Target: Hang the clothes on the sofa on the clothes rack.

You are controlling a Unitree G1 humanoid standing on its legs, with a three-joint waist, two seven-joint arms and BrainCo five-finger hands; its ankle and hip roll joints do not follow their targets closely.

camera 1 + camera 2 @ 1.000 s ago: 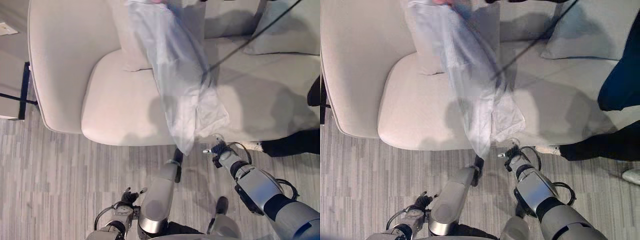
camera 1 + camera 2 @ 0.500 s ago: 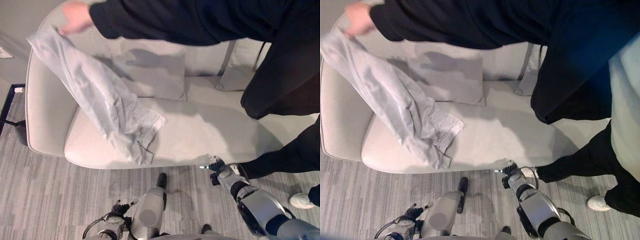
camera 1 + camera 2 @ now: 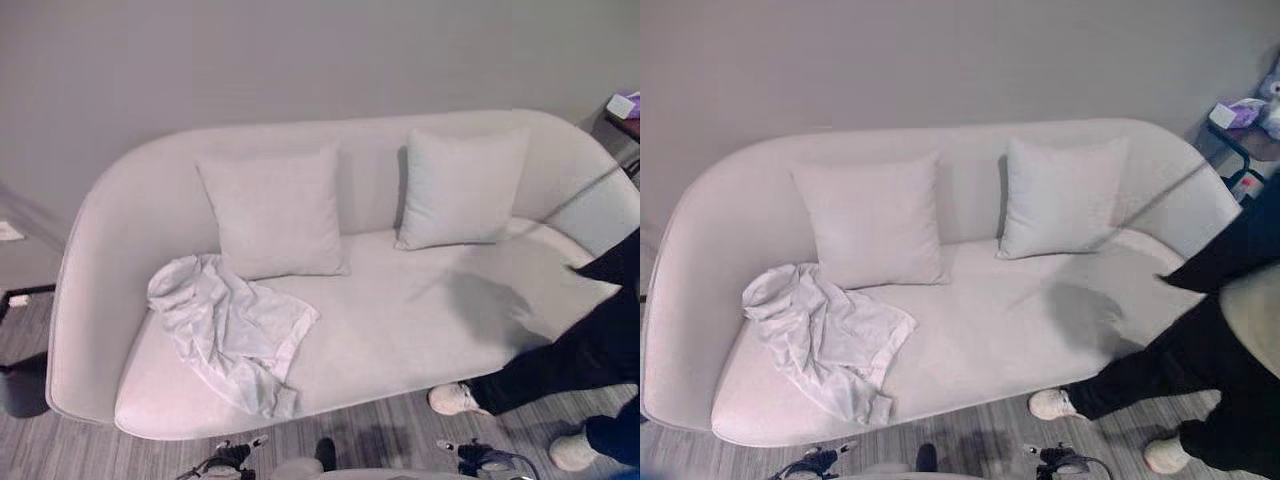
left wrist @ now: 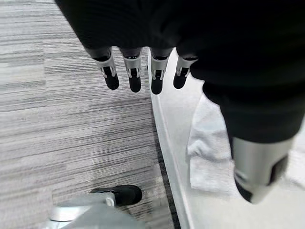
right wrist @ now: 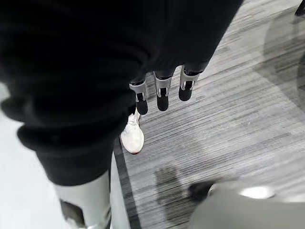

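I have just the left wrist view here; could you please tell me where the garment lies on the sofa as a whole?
Observer: The pale garment lies crumpled on the seat of the sofa, toward the robot's left end, in front of the left cushion.
Operator: Thank you. Is anyone near the sofa?
Observer: Yes, a person in dark trousers and white shoes stands at its right end.
Operator: And is the right hand holding anything?
Observer: No, the right hand hangs over the floor with straight fingers, holding nothing.
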